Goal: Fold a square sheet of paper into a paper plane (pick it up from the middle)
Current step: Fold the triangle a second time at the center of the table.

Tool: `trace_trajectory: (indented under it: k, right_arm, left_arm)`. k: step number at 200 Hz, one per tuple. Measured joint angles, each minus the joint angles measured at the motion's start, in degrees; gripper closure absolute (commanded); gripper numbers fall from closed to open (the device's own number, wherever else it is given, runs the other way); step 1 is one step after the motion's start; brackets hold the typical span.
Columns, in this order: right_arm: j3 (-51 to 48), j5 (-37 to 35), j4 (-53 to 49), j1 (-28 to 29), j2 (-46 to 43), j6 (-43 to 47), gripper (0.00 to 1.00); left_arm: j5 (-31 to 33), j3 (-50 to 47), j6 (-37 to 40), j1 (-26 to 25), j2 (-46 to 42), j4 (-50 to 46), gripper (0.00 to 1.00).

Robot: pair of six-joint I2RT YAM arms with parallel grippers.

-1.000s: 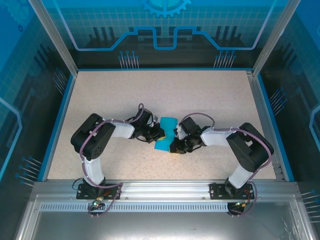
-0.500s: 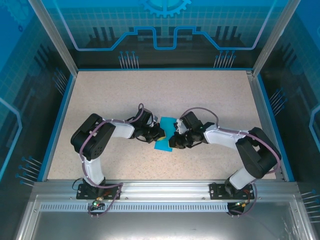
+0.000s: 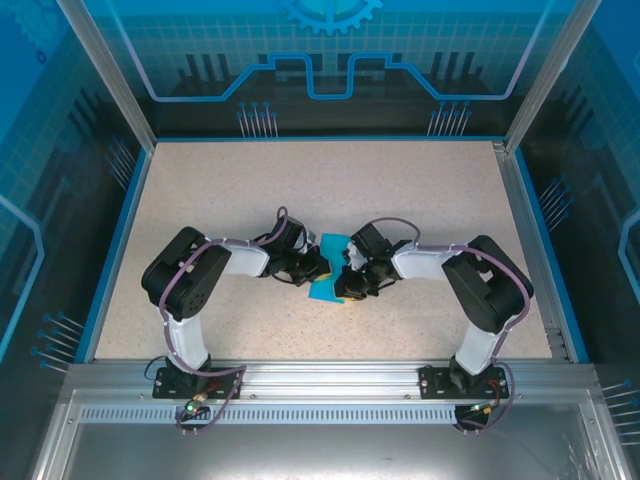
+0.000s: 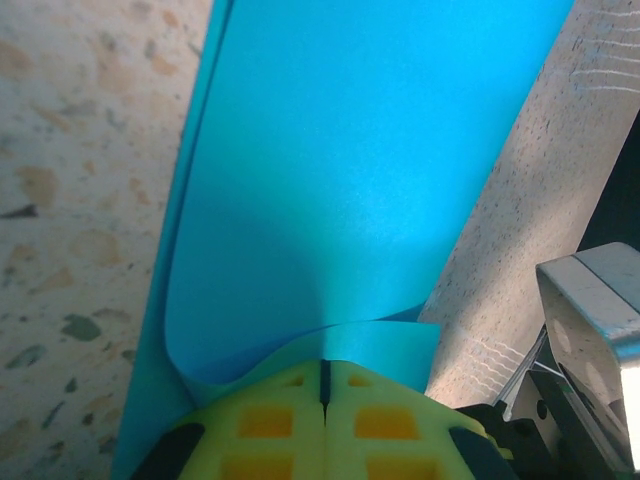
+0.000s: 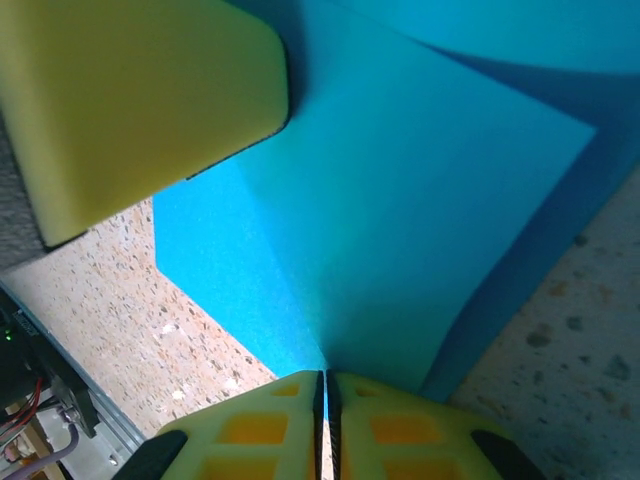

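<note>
From above, the square sheet of paper (image 3: 335, 244) lies near the middle of the table (image 3: 200, 190), a little toward its near edge, already doubled on itself and not yet a dart. My left claw (image 3: 317, 269) sits just left of the table's middle and my right claw (image 3: 347, 290) just right of it, both low over the cyan. Through my left wrist, my left claw (image 4: 324, 368) is clenched, its yellow pads (image 4: 265, 425) pressed together on a curled lip of the sheet (image 4: 370, 180), which stretches away over the table (image 4: 70, 200). Through my right wrist, my right claw (image 5: 324, 380) is slightly open, with a crease of the sheet (image 5: 400, 200) running straight into the narrow gap between its pads. I judge a fold is in hand. Next, my left claw must stay in place while my right claw works at the sheet's near end, then flattens the crease onto the table.
</note>
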State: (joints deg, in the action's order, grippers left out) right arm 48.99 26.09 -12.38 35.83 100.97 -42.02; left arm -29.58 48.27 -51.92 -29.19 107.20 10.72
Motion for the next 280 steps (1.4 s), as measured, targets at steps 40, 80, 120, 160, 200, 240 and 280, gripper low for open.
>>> trace_trajectory:
  k: [40,80,120,160,200,240,280]
  right_arm:
    - [-2.1,1.6,3.3,-0.8,-0.4,0.0,0.87]
    - [-2.5,2.1,3.9,-1.0,-0.5,0.0,0.87]
    - [-2.5,2.1,3.9,-1.0,-0.5,0.0,0.87]
    - [-2.5,2.0,3.8,-1.0,-0.5,0.0,0.89]
    - [-2.5,1.8,3.5,-1.0,-0.5,0.4,0.94]
    - [-2.4,1.4,2.8,-1.0,-0.6,1.1,0.96]
    - [-2.1,1.0,2.1,-1.0,-0.6,1.7,0.96]
  left_arm:
    - [0.3,0.3,1.6,-0.1,-1.5,-2.0,0.76]
    - [1.3,0.8,2.6,-0.1,-7.2,-5.2,0.8]
    - [1.2,0.9,2.5,-1.4,-7.7,-5.3,0.85]
    - [1.3,0.9,2.3,-3.1,-4.3,-4.2,0.89]
    - [2.4,0.9,2.3,-2.4,-1.0,-3.3,0.89]
    - [1.6,0.9,2.4,-1.3,-0.5,-2.5,0.88]
    - [1.6,1.2,3.1,0.1,-0.4,-2.9,0.88]
